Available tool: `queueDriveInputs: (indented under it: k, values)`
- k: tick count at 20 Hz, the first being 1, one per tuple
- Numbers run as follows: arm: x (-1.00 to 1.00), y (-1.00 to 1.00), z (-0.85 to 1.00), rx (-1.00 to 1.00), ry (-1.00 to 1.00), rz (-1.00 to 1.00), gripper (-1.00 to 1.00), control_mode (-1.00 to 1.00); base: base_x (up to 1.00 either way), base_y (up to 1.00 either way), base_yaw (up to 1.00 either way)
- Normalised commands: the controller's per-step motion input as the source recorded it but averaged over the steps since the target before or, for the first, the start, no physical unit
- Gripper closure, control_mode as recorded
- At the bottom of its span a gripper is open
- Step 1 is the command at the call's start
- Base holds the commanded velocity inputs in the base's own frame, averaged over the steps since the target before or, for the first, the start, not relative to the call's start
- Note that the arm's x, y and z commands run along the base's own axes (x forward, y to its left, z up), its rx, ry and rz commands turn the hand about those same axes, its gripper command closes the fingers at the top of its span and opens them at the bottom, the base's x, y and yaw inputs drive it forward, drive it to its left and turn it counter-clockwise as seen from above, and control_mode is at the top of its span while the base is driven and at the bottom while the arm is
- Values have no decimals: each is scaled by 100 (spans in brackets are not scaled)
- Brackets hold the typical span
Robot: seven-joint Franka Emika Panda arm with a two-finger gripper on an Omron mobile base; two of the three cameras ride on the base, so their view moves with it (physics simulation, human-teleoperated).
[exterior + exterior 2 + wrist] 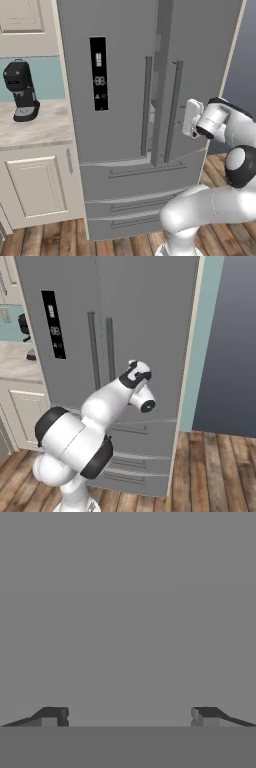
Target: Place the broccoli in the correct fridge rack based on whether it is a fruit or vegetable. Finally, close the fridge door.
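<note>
The hand is released, its two fingertips standing far apart with nothing between them, and it faces a plain grey surface, which I judge to be the fridge door just in front of it. In the left base view this right door stands slightly ajar against the left door, with a narrow dark gap between them beside the hand; in the right base view the two look almost flush.

The broccoli is not to be seen from any camera, and neither is the fridge rack (I suppose both are behind the doors, but I cannot tell).

So the thing to handle now is the door. I judge it heavy and stiff, turning on a hinge at the far side from the hand, with a smooth face on which the fingertips could slip. The long vertical handle, a little to the side of the hand, is the better place to take hold; otherwise a flat push near the handle edge should close it.

The coffee machine stands on the bench, well apart from the hand.
</note>
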Motion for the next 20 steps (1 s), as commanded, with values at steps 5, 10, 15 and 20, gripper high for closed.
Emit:
queueDriveInputs:
  k: [5,10,15,20]
  values:
    - [49,0,10,0,1,-23,-100,-100,0,0,0]
    - [48,1,6,0,6,-22,-100,-100,0,0,0]
    - [50,5,0,0,8,-20,-100,-100,0,0,0]
    - [58,10,0,0,11,-19,-100,-100,0,0,0]
